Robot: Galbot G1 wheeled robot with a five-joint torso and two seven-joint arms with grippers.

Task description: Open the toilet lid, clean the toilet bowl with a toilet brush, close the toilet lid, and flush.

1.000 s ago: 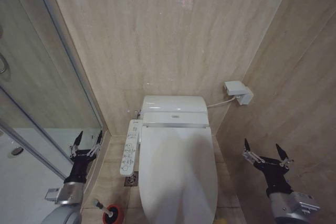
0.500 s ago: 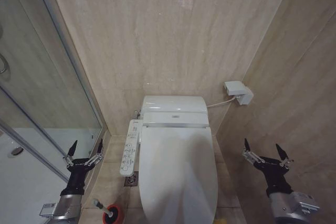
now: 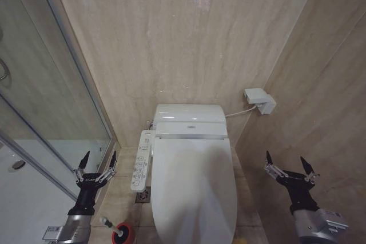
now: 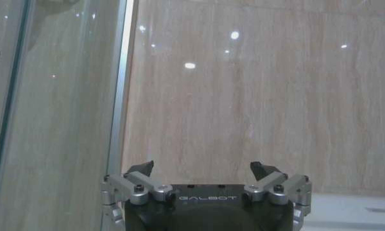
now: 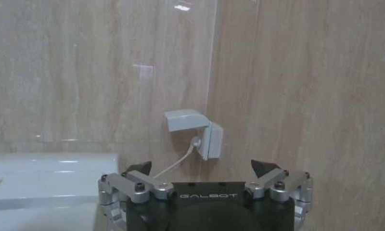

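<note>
The left gripper (image 3: 98, 161) has moved a little toward the toilet since the earlier frame, its fingers spread apart and holding nothing. The right gripper (image 3: 287, 164) has not moved, also spread and empty. One glossy white toilet lid (image 3: 193, 190) lies closed. One toilet brush (image 3: 110, 224) stands in its red cup on the floor beside the toilet.

Beige marble-look tiles (image 3: 189, 38) covered the far wall. A glass shower partition (image 3: 34, 84) stood at the left. A white wall socket (image 3: 260, 100) sat on the right wall, its cable (image 3: 237, 112) running left. A floor drain (image 3: 143, 196) lay near
</note>
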